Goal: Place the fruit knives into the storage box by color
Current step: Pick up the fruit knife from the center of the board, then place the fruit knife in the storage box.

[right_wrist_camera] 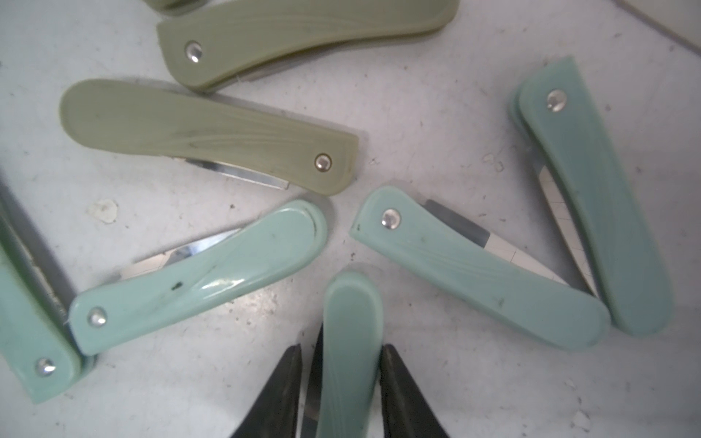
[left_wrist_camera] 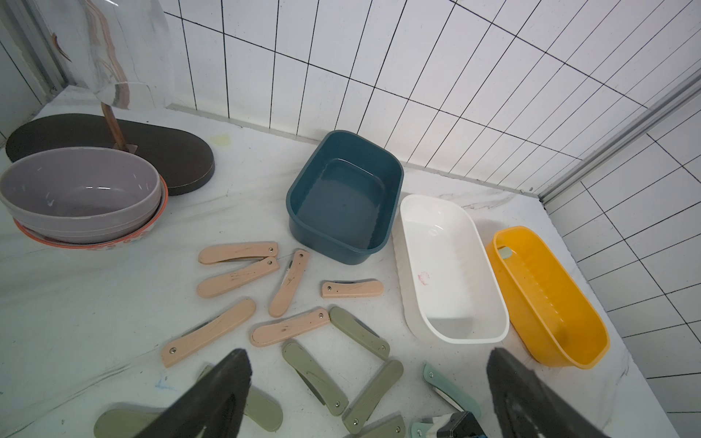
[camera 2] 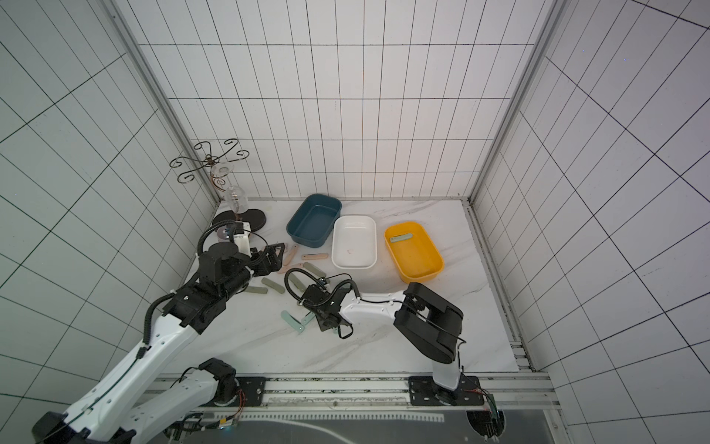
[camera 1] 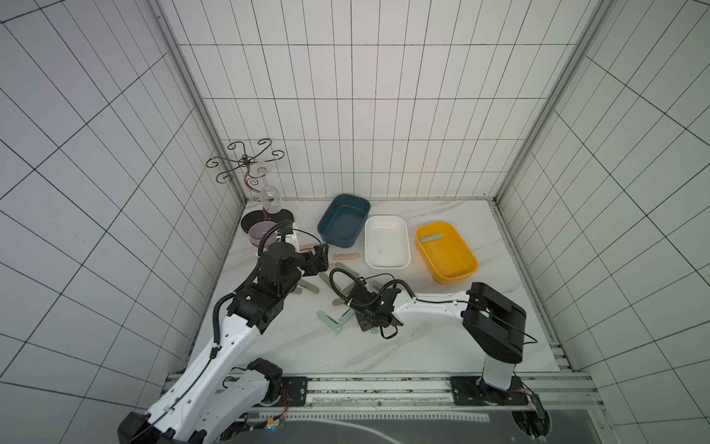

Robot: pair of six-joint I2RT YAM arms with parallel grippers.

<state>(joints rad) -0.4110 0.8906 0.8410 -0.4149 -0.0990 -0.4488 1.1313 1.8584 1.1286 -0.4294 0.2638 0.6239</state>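
Right gripper (right_wrist_camera: 341,347) fingers flank mint knife (right_wrist_camera: 351,322) closely, grip unclear; top views hide it. Left gripper (left_wrist_camera: 368,352) wide open, empty. Boxed knife (camera 1: 431,238) whole only in top views.

Peach-pink fruit knives (left_wrist_camera: 237,253) lie folded beside the blue storage box (left_wrist_camera: 322,242). Olive knives (left_wrist_camera: 315,377) scatter mid-table, and pale mint knives (right_wrist_camera: 197,277) lie nearest the front, blades part-open. The right gripper (right_wrist_camera: 341,347) is closing around one mint knife (right_wrist_camera: 351,322). A second mint knife (camera 1: 431,238) lies in the yellow box (camera 1: 455,277), next to the white box (camera 1: 386,266).
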